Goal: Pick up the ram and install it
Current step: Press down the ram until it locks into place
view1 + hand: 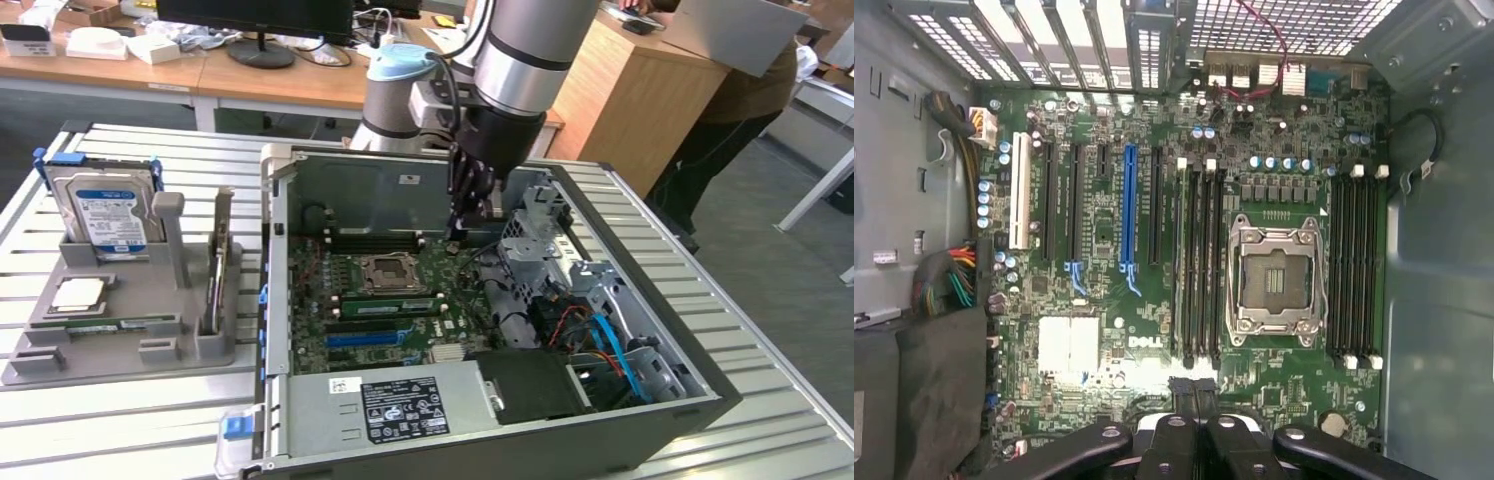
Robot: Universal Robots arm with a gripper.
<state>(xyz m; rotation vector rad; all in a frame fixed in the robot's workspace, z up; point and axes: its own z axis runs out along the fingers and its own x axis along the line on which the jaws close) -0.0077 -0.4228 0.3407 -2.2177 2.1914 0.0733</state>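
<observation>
Atop the slatted table (747,330), the gripper (458,226) is hovering over the motherboard (310,300) in the open case (387,195), jaws closed (on the ram? cannot tell), apparently mid-install, needing careful alignment.

**benchnewbie:** How's it all laid out from the exterior view?

**rigwatcher:** Open PC case (647,428) in the middle, parts holder (134,355) at its 9 o'clock. Hard drive (110,212) stands at the holder's 12, processor chip (80,292) just at the drive's 6.

**benchnewbie:** Inside?

**rigwatcher:** Motherboard (310,310) on the case floor, CPU socket (396,272) central, power supply (320,410) at 6. Gripper (461,232) over the board, socket's 1 o'clock.
</observation>
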